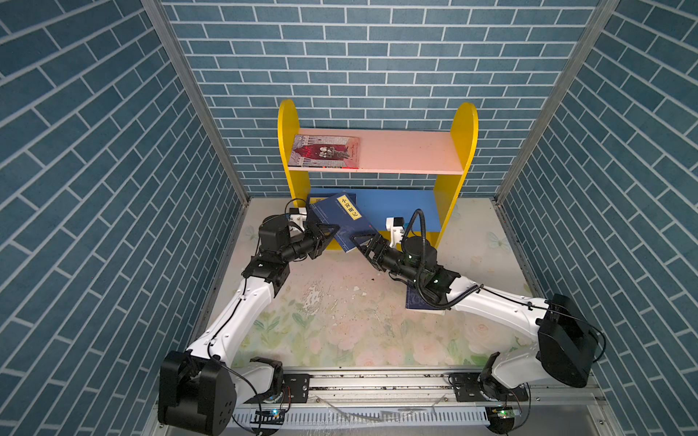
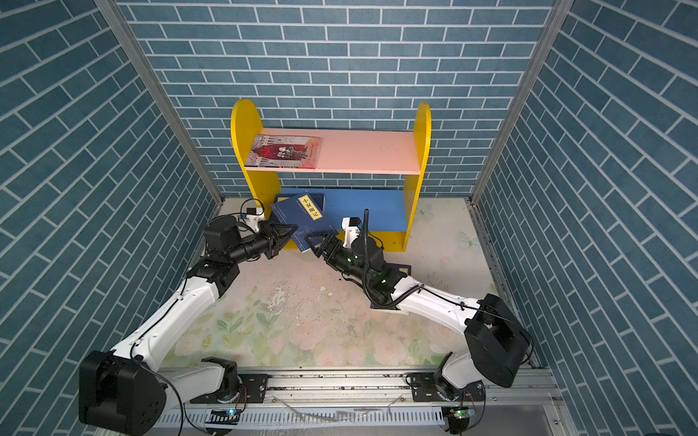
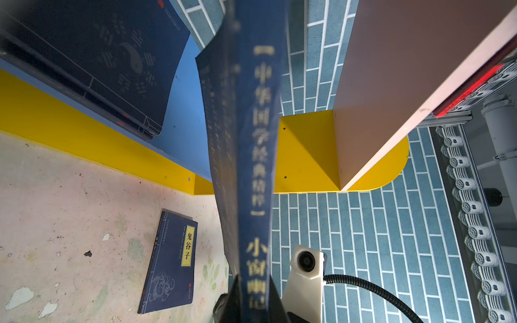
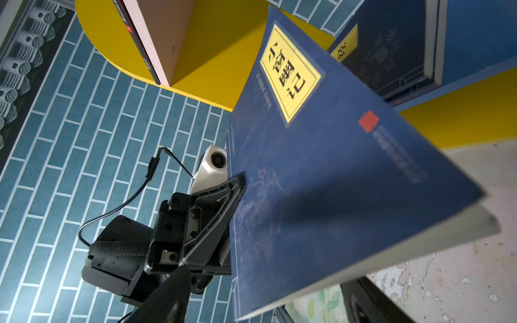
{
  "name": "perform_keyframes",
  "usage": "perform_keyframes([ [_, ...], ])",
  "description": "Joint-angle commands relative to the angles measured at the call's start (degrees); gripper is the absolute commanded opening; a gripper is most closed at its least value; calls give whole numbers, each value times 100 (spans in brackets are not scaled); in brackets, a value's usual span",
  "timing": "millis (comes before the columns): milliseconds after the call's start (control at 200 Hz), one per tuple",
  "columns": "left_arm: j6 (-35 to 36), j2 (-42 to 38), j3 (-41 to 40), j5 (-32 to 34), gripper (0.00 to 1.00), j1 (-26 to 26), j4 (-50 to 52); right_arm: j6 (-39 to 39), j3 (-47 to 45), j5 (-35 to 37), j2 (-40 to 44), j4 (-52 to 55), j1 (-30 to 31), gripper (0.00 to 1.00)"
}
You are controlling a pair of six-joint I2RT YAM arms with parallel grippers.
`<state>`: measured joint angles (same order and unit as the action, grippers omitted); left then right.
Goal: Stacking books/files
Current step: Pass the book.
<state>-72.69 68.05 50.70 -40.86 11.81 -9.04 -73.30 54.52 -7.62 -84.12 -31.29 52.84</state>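
Thin navy yellow-titled paperback point(image 1: 340, 222) hangs tilted before the blue lower shelf point(image 1: 400, 207) — left fingers point(image 4: 236, 187) clamped on its spine, right fingers point(image 4: 173, 296) apart. Probably light, floppy — best held spine-side.

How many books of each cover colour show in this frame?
Navy, yellow title strip: 3 (held book, lower-shelf book, table book)
Red-pink illustrated: 1 (top-shelf book)
Total: 4 told apart; whether another lies hidden under any, I cannot tell.
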Motion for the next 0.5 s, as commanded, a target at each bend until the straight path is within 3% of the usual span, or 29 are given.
perform_keyframes([
  [0,-69,-60,15,17,0,-47,-330,-308,39,201,-159,-660,24,83],
  [165,-85,-108,-58,25,0,-54,-292,-329,83,226,-358,-929,17,77],
  [295,-127,-107,-71,10,0,-61,-300,-138,297,377,-451,-519,16,74],
  [495,-202,-90,-78,8,0,-96,-300,-211,201,549,-587,-965,-15,61],
])
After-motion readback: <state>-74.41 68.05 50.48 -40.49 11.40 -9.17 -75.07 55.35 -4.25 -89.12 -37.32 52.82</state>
